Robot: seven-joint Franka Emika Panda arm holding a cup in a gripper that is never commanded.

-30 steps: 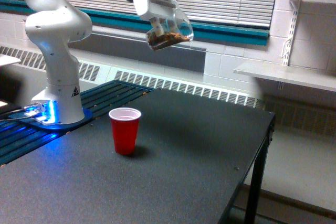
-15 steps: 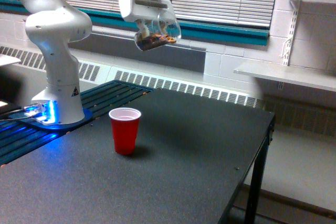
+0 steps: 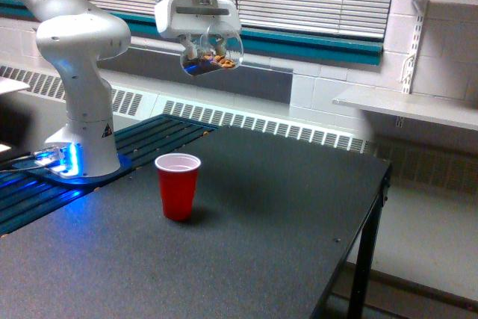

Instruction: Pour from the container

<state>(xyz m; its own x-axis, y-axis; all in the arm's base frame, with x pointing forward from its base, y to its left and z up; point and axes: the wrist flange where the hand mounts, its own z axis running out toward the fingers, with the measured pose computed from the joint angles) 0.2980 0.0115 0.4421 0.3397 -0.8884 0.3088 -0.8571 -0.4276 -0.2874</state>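
Note:
The container is a small clear rounded cup with brown almonds showing through its wall. It hangs high above the table, held in my gripper, which is shut on it. A red plastic cup stands upright and open on the black table, well below the container and slightly to the exterior view's left of it. The red cup looks empty inside.
The white arm base stands at the exterior view's left on a blue-lit mount. The table's right edge drops off to the floor. A white shelf juts from the wall at the right. Window blinds run behind.
My gripper has carried the container toward the exterior view's left, nearer to above the red cup, and the container has turned more level. The red cup has not moved.

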